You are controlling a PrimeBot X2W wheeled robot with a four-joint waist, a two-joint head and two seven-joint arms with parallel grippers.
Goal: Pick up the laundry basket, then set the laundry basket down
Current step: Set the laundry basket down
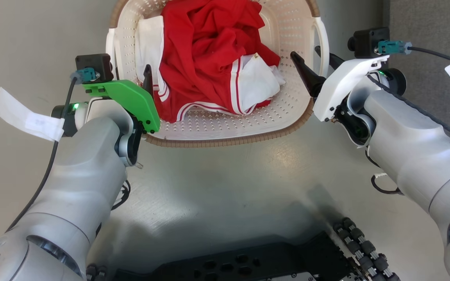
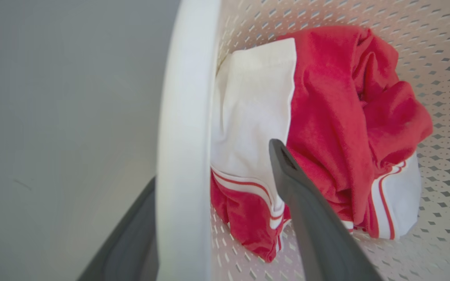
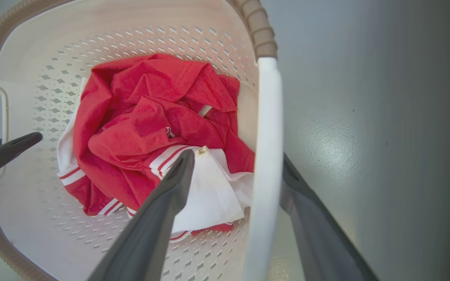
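Note:
The laundry basket [image 1: 229,140], cream-white and perforated with a brown rim, is at the top centre of the head view and holds crumpled red and white clothes [image 1: 209,50]. My left gripper [image 1: 131,72] is open astride the left loop handle [image 1: 110,43]. In the left wrist view the left gripper [image 2: 213,162] has one finger inside the basket [image 2: 424,47] and one outside the handle [image 2: 186,117]. My right gripper [image 1: 306,52] is open astride the right handle [image 1: 323,35]. In the right wrist view the right gripper [image 3: 236,156] straddles that handle [image 3: 268,117], its outer finger close against it.
Smooth grey floor [image 1: 225,183] lies all around the basket. My dark wheeled base [image 1: 248,265] is at the bottom edge, across open floor from the basket. A darker floor strip [image 1: 424,15] runs at the upper right. Paper tags [image 1: 25,117] hang from the wrist cables.

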